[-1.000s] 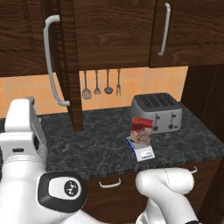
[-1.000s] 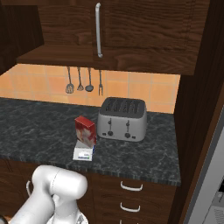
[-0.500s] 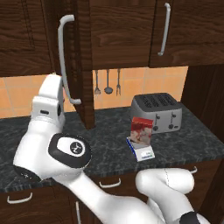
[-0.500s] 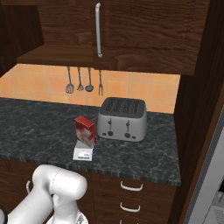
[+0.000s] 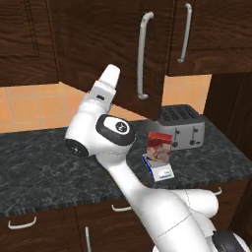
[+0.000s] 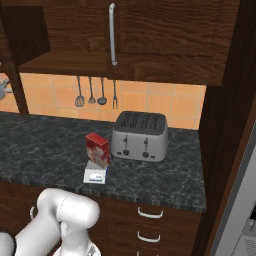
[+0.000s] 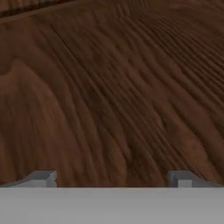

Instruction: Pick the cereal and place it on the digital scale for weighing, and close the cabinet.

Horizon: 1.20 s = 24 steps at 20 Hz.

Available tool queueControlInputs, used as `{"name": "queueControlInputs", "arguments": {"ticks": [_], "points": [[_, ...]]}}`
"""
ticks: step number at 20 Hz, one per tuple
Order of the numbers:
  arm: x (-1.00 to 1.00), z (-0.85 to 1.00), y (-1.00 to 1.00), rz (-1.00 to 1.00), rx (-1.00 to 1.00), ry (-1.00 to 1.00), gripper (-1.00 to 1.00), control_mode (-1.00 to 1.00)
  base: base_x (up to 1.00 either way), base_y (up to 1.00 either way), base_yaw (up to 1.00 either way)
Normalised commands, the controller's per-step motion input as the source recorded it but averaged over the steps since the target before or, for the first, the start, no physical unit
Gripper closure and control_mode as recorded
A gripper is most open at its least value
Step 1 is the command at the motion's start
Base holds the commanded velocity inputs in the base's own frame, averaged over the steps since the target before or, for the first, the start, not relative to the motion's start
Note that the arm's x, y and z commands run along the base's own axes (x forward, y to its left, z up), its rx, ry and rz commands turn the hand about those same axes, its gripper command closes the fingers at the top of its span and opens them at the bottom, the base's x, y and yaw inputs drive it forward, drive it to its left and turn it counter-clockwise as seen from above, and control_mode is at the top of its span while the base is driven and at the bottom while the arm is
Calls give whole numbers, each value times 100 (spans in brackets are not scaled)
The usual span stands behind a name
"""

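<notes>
On the digital scale (image 6: 94, 176) stands the upright red cereal (image 6: 97, 149).

A dark marbled counter (image 6: 45, 150) carries the grey toaster (image 6: 139, 135) and the scale (image 6: 95, 175), cereal (image 6: 97, 149) standing on it.

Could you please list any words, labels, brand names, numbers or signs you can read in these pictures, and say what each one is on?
No text can be read.
The cereal front shows a pale picture; any lettering is too blurred to read.
The digital scale has a blue-edged front panel; no figures can be made out.
The toaster has small dark knobs, without legible marks.
The cabinet doors carry no writing.
</notes>
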Motion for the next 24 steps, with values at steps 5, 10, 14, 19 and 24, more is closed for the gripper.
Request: {"name": "queueControlInputs", "arguments": {"ticks": [5,10,14,19,24], "points": [[100,-3,-100,10,26,-9,-100,-100,0,0,0],[99,6,-90,22,28,-11,-100,-100,0,0,0],[92,19,-62,26,25,2,-100,-100,0,0,0],[99,1,-51,33,21,4,-100,-100,0,0,0],[95,-3,-21,26,7,2,-100,-100,0,0,0]]}}
